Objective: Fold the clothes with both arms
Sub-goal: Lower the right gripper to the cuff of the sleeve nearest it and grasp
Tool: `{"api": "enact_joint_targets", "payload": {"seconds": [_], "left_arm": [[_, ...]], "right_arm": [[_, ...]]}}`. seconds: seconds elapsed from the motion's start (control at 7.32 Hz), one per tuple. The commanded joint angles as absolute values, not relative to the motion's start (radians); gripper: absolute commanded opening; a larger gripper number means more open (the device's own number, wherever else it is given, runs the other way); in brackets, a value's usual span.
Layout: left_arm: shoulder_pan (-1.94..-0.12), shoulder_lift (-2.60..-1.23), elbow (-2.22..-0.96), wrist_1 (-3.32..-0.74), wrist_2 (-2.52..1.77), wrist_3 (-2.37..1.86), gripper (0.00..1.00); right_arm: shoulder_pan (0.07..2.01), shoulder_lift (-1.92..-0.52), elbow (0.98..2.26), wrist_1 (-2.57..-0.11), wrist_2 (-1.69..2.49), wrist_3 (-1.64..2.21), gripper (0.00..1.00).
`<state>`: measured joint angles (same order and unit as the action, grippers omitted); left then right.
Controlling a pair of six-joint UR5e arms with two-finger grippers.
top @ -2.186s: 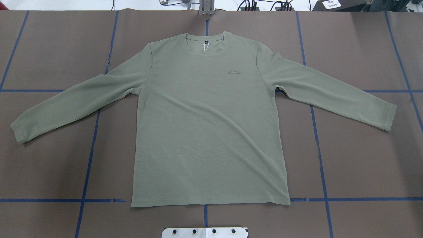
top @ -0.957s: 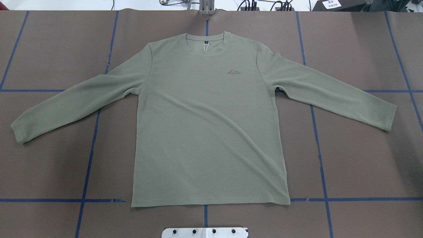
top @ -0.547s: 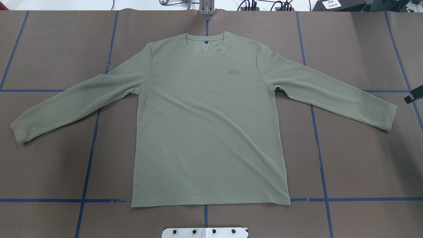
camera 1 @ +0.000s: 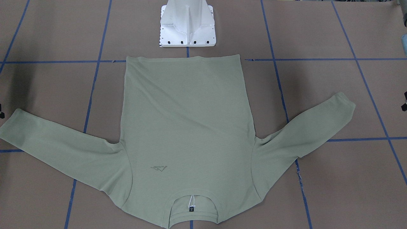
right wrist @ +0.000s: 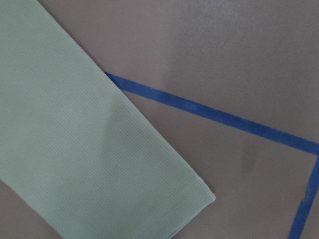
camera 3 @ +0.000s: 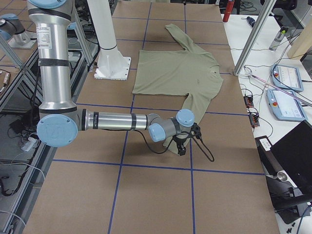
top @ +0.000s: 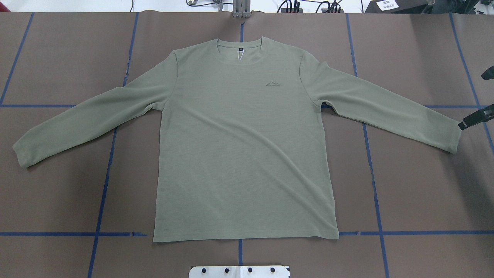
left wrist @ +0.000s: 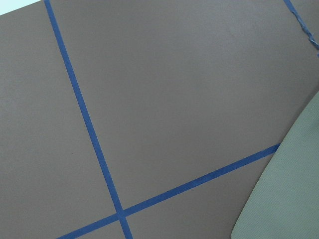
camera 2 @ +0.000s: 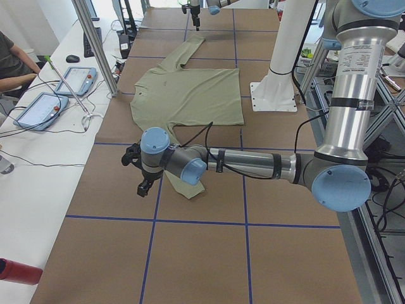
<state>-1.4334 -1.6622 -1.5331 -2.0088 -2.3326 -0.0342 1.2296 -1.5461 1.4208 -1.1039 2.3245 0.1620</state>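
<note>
One soft, light, limp knit shirt (top: 243, 154) lies flat, hem nearest pedestal (camera 1: 187, 31), sleeves (top: 88, 116) out both sides of it; I'd pinch thin edges, e.g. cuff (top: 449, 137), where my right gripper (top: 471, 101) hangs spread wide, empty; left gripper (camera 2: 142, 180) aperture: wide open.

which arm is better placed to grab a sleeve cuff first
Right. Overhead, the right gripper is open with one fingertip at the edge of the cuff. The left gripper is outside that view, and its wrist camera catches the other sleeve only at the frame's corner.
</note>
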Motion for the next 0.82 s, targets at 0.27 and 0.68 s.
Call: {"api": "enact_joint_targets", "payload": {"seconds": [0.27,0.68], "left_arm": [[-1.433,-1.658,-1.532,-2.011,-2.338,-0.032,1.00],[-1.433,-1.658,-1.532,-2.011,-2.338,-0.032,1.00]], "right_arm": [[1.175,-1.531,1.341,-0.900,2.307,0.382,1.00],[1.161,-1.531,1.333,-0.903,2.263,0.380,1.00]]}}
